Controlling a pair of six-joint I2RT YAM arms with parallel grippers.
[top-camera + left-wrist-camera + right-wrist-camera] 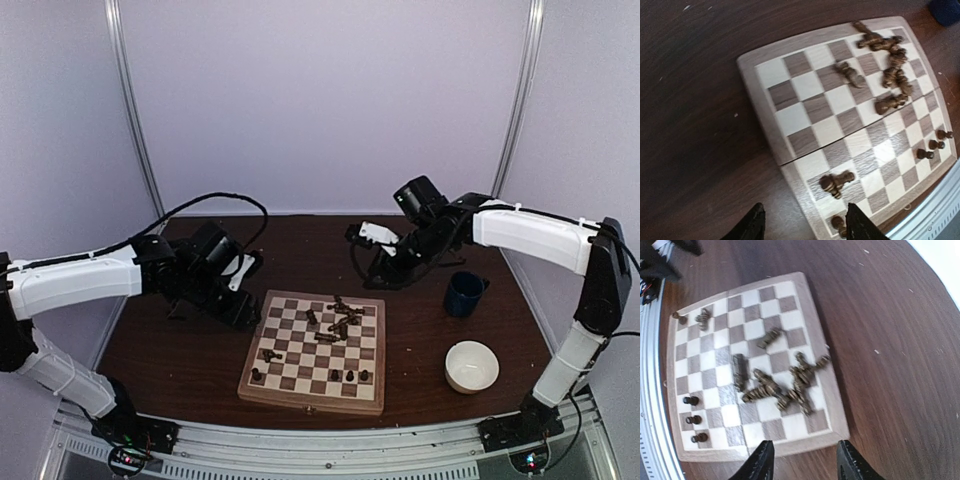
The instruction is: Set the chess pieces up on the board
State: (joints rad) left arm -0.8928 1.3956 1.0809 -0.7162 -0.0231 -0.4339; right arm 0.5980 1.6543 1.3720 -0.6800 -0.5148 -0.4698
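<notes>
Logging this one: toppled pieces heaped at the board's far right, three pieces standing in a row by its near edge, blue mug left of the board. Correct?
Not quite: the blue mug stands right of the board, not left, as the top view shows. The toppled heap and the three standing pieces are as you say.

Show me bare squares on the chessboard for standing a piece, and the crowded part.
Free: the checkered wooden chessboard's far-left corner, and the near row between the lone standing dark piece and the three standing ones. Crowded: the heap of toppled dark pieces at its far-right corner.
</notes>
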